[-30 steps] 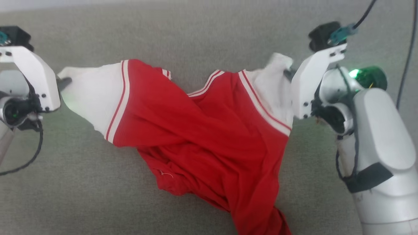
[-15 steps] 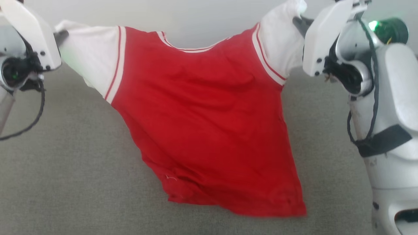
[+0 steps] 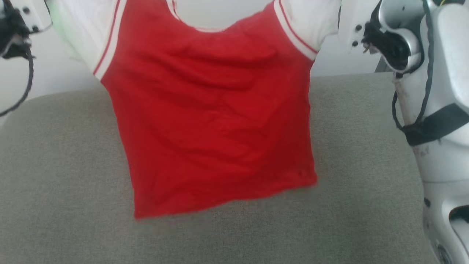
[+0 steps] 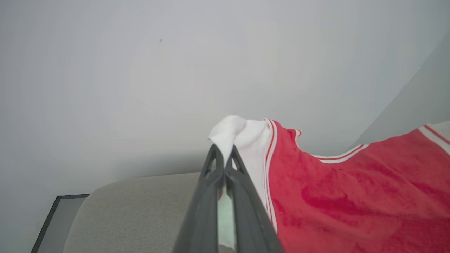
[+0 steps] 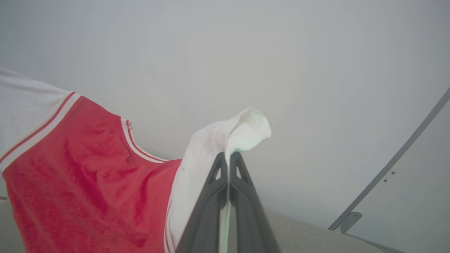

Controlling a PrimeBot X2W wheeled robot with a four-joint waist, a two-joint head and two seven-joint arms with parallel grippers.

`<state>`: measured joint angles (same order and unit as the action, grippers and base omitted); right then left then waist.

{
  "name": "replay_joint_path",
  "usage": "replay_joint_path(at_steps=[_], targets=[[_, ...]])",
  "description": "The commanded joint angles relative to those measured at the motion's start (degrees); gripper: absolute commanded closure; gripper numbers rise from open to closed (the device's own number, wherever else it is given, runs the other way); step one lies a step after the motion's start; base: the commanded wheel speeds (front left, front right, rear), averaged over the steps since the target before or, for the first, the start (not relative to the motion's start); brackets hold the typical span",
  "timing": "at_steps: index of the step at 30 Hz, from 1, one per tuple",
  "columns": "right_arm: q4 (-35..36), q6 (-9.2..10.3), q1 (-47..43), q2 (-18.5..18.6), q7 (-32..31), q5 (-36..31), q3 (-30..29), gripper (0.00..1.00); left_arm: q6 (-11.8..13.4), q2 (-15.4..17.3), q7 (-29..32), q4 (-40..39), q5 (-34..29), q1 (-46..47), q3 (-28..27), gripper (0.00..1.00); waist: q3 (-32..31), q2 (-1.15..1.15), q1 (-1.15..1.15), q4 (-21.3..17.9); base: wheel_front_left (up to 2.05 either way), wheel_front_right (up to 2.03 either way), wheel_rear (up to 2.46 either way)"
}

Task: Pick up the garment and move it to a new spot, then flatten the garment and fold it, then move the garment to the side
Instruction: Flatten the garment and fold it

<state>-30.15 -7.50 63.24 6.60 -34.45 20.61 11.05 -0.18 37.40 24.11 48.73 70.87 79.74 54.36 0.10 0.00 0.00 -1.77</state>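
Observation:
The garment [image 3: 212, 121], a bright red jersey with white sleeves edged in red stripes, hangs spread out with its plain red side toward the head camera. Its blurred hem hangs in front of the grey cushion [image 3: 55, 183]. I cannot tell whether the hem touches it. My left gripper [image 4: 224, 153] is shut on the tip of one white sleeve [image 4: 232, 131]. My right gripper [image 5: 228, 156] is shut on the other white sleeve [image 5: 242, 130]. Both hold the shirt up by its upper corners, with the neckline [image 3: 216, 27] sagging between them. No lettering shows.
The grey cushion spans the lower head view and its rounded back edge meets a pale wall [image 3: 55, 77]. A black cable [image 3: 25, 84] loops under my left wrist. My pale right arm [image 3: 439, 110] fills the right edge. A slanted metal bar [image 5: 386, 168] stands at the right.
Both grippers have risen, lifting the crumpled garment off the cushion so that it now hangs open and spread. The head camera has tilted up, bringing the wall into view.

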Motion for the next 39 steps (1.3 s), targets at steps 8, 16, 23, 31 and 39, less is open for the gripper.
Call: replay_joint_path(at_steps=[8,16,23,31,39], targets=[[-4.0,0.03,4.6,-0.4,2.7,-0.8,0.8,1.0,-0.1,0.5,-1.3,-1.1,-1.3,3.6,-0.6,1.0,0.5,0.0,0.0,-0.1,0.0,0.0,0.0],[-10.1,0.04,11.9,-0.6,11.5,-6.7,-0.1,1.0,-2.7,0.5,-8.5,-0.3,-2.8,8.0,-2.3,1.0,6.6,0.0,0.0,-0.2,0.0,0.0,0.0],[-17.2,0.04,20.4,-1.7,24.5,-15.8,-2.8,1.0,-5.5,-0.5,-16.8,2.3,-6.0,14.4,-3.1,1.0,14.2,0.0,0.0,0.0,0.0,0.0,0.0],[-21.2,0.04,28.8,-2.6,38.6,-31.5,-9.9,1.0,-7.2,-0.7,-28.1,4.5,-9.3,22.4,-3.6,1.0,22.1,0.0,0.0,0.6,0.0,0.0,0.0],[-22.1,0.04,31.6,-3.6,44.2,-44.0,-14.8,1.0,-7.3,-0.3,-37.1,2.8,-9.3,24.1,-2.4,1.0,27.4,0.0,0.0,2.0,0.0,0.0,0.0]])
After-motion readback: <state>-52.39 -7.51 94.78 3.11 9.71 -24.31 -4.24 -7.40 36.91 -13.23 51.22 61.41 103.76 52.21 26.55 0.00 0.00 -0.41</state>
